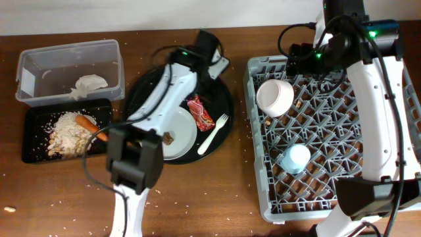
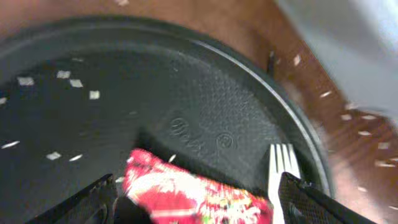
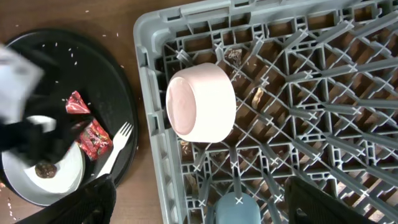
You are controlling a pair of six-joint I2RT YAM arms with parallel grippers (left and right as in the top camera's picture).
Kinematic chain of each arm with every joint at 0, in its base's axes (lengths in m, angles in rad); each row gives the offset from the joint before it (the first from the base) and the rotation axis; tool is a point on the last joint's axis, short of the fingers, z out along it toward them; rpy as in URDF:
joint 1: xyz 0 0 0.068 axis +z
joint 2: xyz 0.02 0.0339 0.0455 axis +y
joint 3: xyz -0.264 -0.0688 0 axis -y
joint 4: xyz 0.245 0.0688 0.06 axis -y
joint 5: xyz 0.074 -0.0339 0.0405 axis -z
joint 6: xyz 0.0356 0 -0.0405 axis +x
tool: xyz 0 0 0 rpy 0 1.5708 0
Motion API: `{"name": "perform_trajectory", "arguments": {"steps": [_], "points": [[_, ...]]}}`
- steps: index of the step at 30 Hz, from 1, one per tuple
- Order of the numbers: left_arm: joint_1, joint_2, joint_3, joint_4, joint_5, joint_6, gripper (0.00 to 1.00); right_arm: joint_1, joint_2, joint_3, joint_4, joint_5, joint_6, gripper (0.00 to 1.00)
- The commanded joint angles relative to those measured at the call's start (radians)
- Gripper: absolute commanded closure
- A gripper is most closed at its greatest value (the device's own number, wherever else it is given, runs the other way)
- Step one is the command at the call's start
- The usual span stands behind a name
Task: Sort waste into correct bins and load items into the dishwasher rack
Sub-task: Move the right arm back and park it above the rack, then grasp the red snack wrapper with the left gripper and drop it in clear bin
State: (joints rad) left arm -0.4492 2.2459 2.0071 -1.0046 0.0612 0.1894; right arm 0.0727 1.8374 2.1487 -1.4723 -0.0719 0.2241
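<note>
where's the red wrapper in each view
Overhead: red snack wrapper near centre, on the round black tray.
Left wrist: bottom centre, close up.
Right wrist: left side, on the same tray.
Shared landmark: white fork, lying right beside it.

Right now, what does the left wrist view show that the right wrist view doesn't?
Only left wrist: the embossed stamp on the round black tray. Only right wrist: the dishwasher rack, pink bowl, light blue cup, and white plate with a brown food chunk. Both: the tray, red snack wrapper and white fork.
</note>
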Motion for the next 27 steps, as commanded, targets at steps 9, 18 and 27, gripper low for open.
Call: {"name": "perform_trajectory", "arguments": {"steps": [9, 18, 27], "points": [[0.019, 0.167, -0.019, 0.016, -0.137, 0.051, 0.18, -0.001, 0.005, -0.002, -0.028, 0.005, -0.010, 0.14], [0.040, 0.188, 0.017, -0.033, -0.129, 0.012, 0.38, -0.001, 0.005, -0.002, -0.035, 0.005, -0.010, 0.14], [0.040, 0.188, 0.193, -0.201, -0.133, -0.046, 0.99, -0.001, 0.005, -0.002, -0.036, 0.005, -0.010, 0.14]]}}
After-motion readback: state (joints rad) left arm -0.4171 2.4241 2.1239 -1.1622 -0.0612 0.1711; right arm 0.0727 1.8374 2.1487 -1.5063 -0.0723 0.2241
